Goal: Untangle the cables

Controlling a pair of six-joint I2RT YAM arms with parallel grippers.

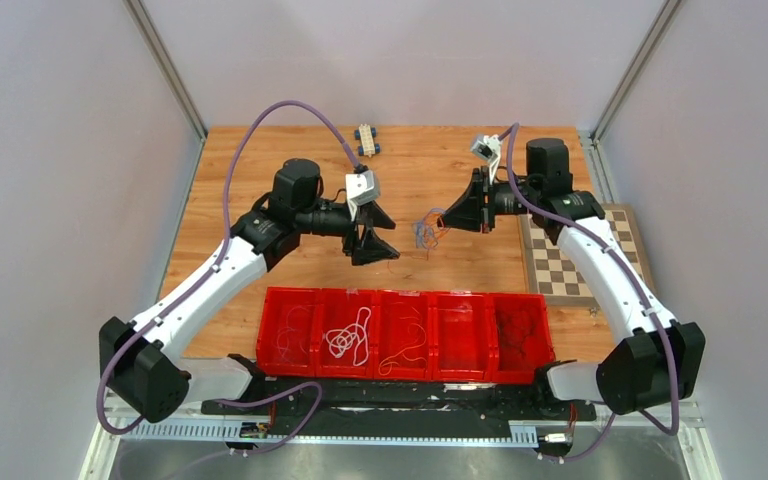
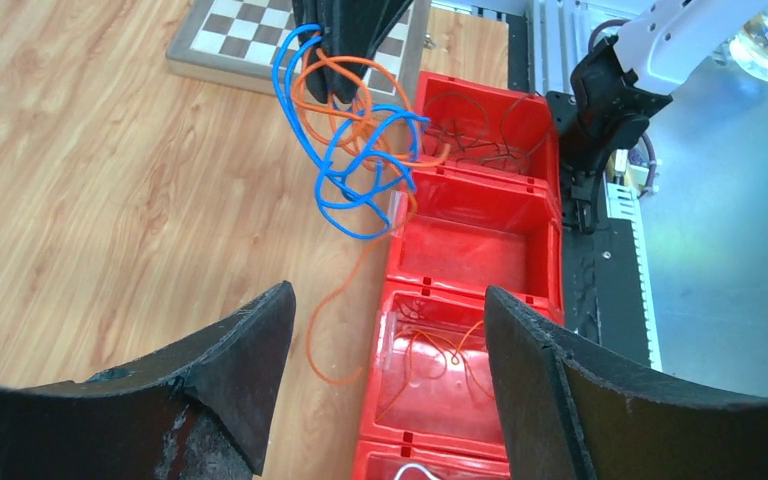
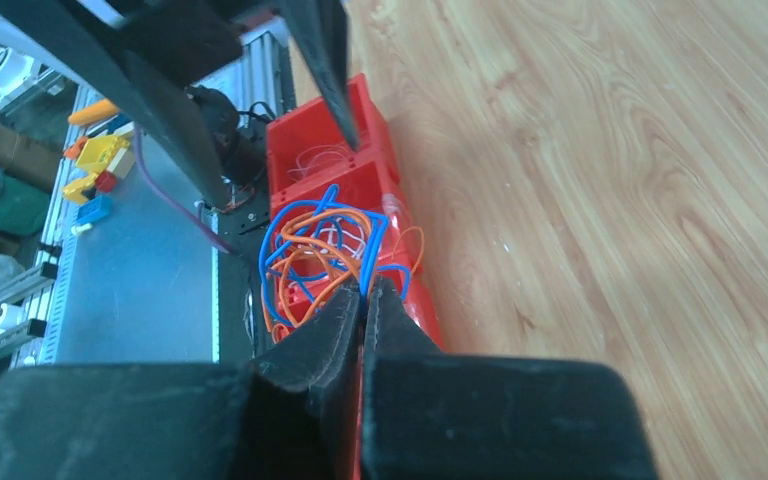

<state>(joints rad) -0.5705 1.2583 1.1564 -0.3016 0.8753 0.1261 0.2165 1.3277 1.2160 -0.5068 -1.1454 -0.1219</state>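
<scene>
One knot of cables (image 2: 358, 165) hangs beyond the red bins (image 1: 480, 296).
Right claw (image 3: 365, 290) clamps it; left claw (image 2: 388, 296) gapes apart.

My left end effector (image 2: 388, 295) hangs over the wooden worktop (image 2: 110, 180), its two black fingers spread wide. Beyond them, my right end effector (image 2: 345, 80) pinches a tangle of thin blue and orange cables (image 2: 360, 160). One orange strand trails down beside the row of red plastic bins (image 2: 480, 180). A brown-and-white checkerboard (image 2: 250, 40) lies behind.
</scene>
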